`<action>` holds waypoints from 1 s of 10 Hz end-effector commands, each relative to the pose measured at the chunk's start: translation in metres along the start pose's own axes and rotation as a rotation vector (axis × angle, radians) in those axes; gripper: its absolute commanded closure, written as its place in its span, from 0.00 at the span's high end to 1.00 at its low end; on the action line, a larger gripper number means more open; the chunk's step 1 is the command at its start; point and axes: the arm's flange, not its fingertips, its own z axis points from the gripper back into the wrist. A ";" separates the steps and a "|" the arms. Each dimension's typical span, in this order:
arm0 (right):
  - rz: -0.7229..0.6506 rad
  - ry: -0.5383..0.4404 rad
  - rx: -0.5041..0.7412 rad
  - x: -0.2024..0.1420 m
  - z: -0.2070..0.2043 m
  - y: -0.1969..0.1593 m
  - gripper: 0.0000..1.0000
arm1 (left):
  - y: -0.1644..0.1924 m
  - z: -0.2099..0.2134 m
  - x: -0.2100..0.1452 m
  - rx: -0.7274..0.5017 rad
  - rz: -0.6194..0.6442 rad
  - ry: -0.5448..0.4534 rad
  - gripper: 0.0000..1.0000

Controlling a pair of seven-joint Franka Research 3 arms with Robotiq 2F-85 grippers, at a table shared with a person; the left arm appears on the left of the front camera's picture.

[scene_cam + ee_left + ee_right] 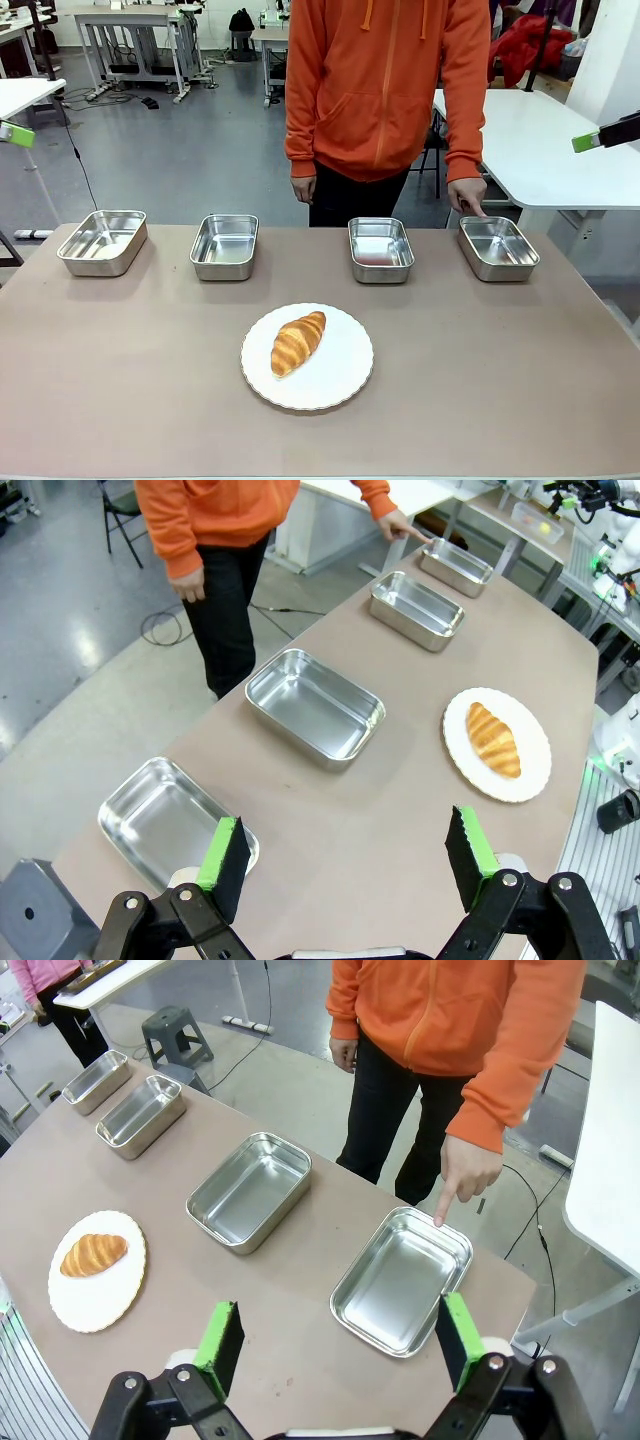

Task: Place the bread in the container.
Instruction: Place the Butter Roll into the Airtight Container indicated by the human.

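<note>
— How did the left gripper [345, 840] stand at that moment?
— Its jaws were wide apart and nothing was between them. It hung high, beside the left edge of the tabletop [120, 400].
— And the right gripper [337, 1320]?
— It was the same (spread wide, nothing held). It hung high beside the right edge and looked down on the container [400, 1280].
— Where was the bread [298, 342]?
— It lay on a round white plate [340, 375], in the middle of the tabletop and closer to the near edge, well apart from both grippers.
— And the container?
— It stood at the far right corner, empty. It was the last one in a row of four; the three other pans [224, 245] stood along the far edge, also empty.
— Was somebody there?
— Yes, a person [385, 90] in an orange top stood behind the far edge. One hand [467, 193] pointed down with the forefinger at the far rim of the container; I could not tell if it touched.
</note>
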 end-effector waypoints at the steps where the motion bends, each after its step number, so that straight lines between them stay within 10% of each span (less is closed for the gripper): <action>1: 0.020 -0.017 0.013 -0.002 -0.001 -0.003 1.00 | -0.001 0.000 0.002 -0.008 -0.007 -0.011 1.00; 4: 0.000 0.000 0.000 0.000 0.000 0.000 1.00 | -0.001 0.000 0.002 -0.008 -0.007 -0.011 1.00; 10: -0.112 0.156 -0.201 0.113 -0.031 0.168 1.00 | -0.001 0.000 0.002 -0.008 -0.007 -0.011 1.00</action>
